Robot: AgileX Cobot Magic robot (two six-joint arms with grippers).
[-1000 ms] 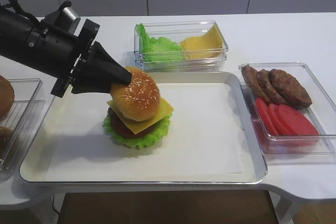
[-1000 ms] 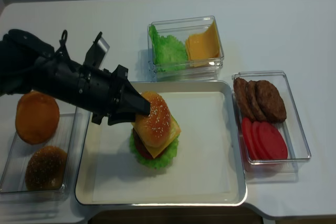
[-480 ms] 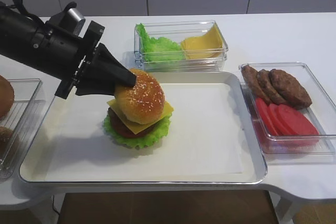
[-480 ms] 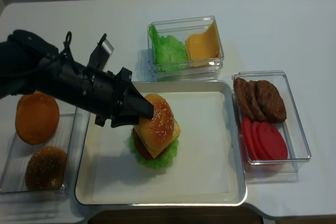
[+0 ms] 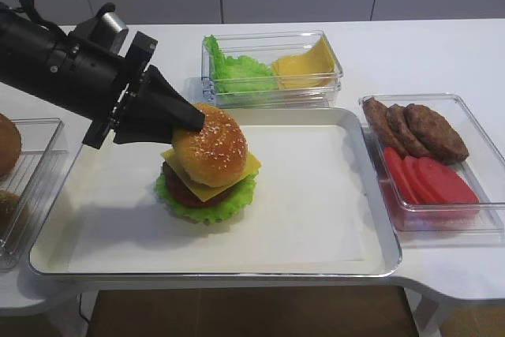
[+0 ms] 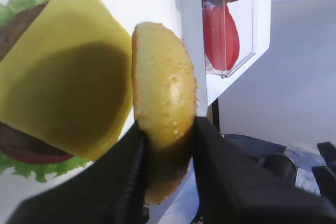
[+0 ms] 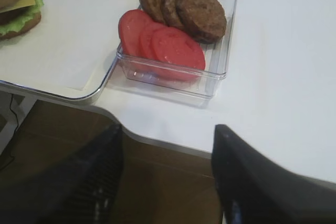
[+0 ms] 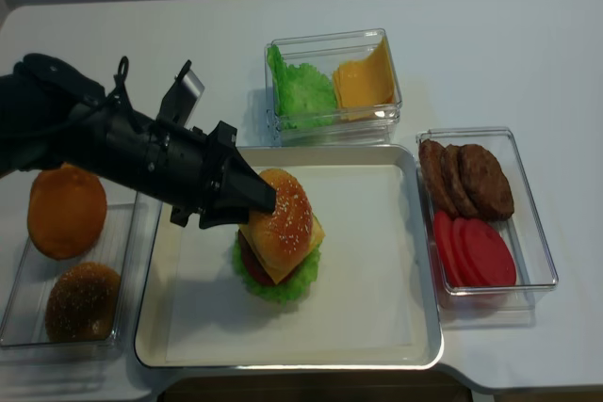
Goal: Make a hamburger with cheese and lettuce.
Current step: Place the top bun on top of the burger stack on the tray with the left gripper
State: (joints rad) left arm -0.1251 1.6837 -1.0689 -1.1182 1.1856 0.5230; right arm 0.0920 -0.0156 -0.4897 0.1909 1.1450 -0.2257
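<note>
Presently, one hamburger is listed near the left-middle of the tray, which stands on the table.

Stack, bottom up: bottom bun; lettuce, ruffled edge showing all round; patty; cheese, corners sticking out; bun top, seeded, tilted and not yet seated flat.

Left hand: pinched on the rear-left edge of the bun top; in the left wrist view the bun top is seen edge-on between the two fingers, lifted clear of the cheese on that side.

Right hand: spread, holding nothing, parked off the front edge of the table beside the box of patties and tomato.

Other stock:
- Box behind the tray: heap of green leaves and pile of yellow slices.
- Box at right: spare patties, tomato slices.
- Box at left: loose buns.

Progress, as judged: bottom bun, lettuce, patty and cheese are laid; the bun top is placed over them but is not released. Left to do: the bun top is to be lowered level, let go, and the left hand drawn back without the stack being dragged.
</note>
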